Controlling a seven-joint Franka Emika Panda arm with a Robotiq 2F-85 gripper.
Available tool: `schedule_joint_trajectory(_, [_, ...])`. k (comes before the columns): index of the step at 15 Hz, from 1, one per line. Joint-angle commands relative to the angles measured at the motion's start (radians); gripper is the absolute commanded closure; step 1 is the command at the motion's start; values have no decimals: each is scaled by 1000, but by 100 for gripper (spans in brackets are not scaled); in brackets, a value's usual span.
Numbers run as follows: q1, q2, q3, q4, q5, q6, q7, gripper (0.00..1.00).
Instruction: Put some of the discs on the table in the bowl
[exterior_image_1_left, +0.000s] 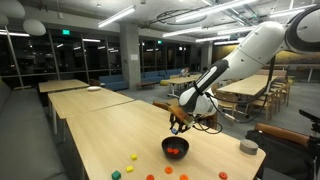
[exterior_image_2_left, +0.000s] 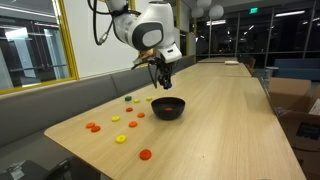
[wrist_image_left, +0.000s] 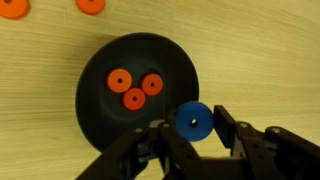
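Observation:
The black bowl (wrist_image_left: 100, 112) sits on the light-wood table (wrist_image_left: 260, 50) and holds three orange discs (wrist_image_left: 133, 98). My gripper (wrist_image_left: 193, 128) is shut on a blue disc (wrist_image_left: 193, 121), held just over the bowl's near rim. In both exterior views the gripper (exterior_image_1_left: 178, 122) (exterior_image_2_left: 162, 80) hangs a little above the bowl (exterior_image_1_left: 175, 150) (exterior_image_2_left: 168, 109). Loose discs lie on the table beside the bowl: orange ones (exterior_image_2_left: 92, 127) (exterior_image_1_left: 169, 170), yellow ones (exterior_image_2_left: 121, 139) and a green one (exterior_image_1_left: 116, 174). Two more orange discs (wrist_image_left: 12, 10) show at the top of the wrist view.
A grey puck-like object (exterior_image_1_left: 248, 147) lies near the table edge beyond the bowl. A bench (exterior_image_2_left: 40, 110) runs along one long side of the table. More wooden tables and chairs (exterior_image_1_left: 245, 95) stand further back.

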Motion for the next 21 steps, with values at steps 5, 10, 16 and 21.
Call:
schedule_joint_trajectory(5, [-71, 37, 32, 35, 30, -30, -62, 1])
schedule_joint_trajectory(10, [-6, -42, -52, -29, -33, -211, -146, 0])
schedule_joint_trajectory(16, [75, -229, -142, -238, -252, -278, -239, 0])
schedule_joint_trajectory(21, [93, -361, -143, -427, -455, -248, -201, 0])
